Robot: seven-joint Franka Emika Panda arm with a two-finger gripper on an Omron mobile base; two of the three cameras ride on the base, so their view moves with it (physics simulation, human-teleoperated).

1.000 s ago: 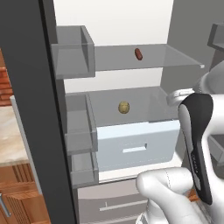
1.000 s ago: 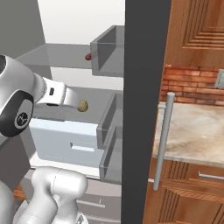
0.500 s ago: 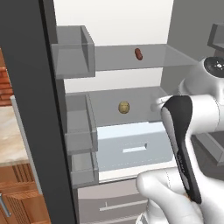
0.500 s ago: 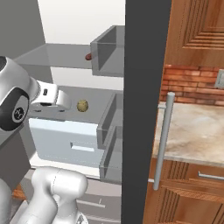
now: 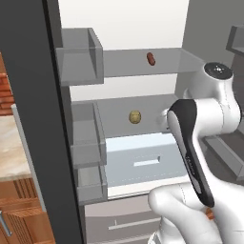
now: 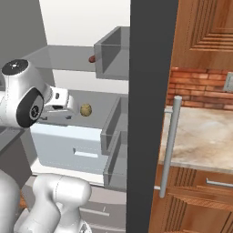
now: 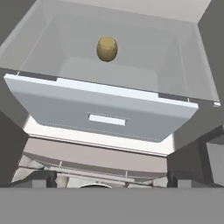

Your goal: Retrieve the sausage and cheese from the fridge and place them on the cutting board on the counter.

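Observation:
The fridge (image 5: pixel 143 19) stands open in front of me. The sausage (image 5: pixel 151 58), small and dark reddish-brown, lies on the upper grey shelf and peeks out beside a door bin as the sausage (image 6: pixel 92 58). A small olive-tan oval item (image 5: pixel 135 117) (image 6: pixel 85 109) (image 7: pixel 107 48) sits on the middle shelf; I cannot tell whether it is the cheese. My gripper (image 6: pixel 68 109) (image 7: pixel 112 180) hovers in front of that shelf, just left of the oval item in the right base view, open and holding nothing. The counter (image 6: pixel 200 132) is at the right. The cutting board is out of view.
A pale blue drawer (image 5: pixel 143 159) (image 7: pixel 105 113) juts out below the middle shelf. Grey door bins (image 5: pixel 83 62) (image 6: pixel 113 54) hang on both open doors. The dark door edge (image 6: pixel 150 113) with its bar handle (image 6: pixel 169 145) stands between fridge and counter.
My forearm has swung left across the left base view and the hand has sunk slightly toward the middle shelf. The sausage and the oval item have not moved. The gripper stays open.

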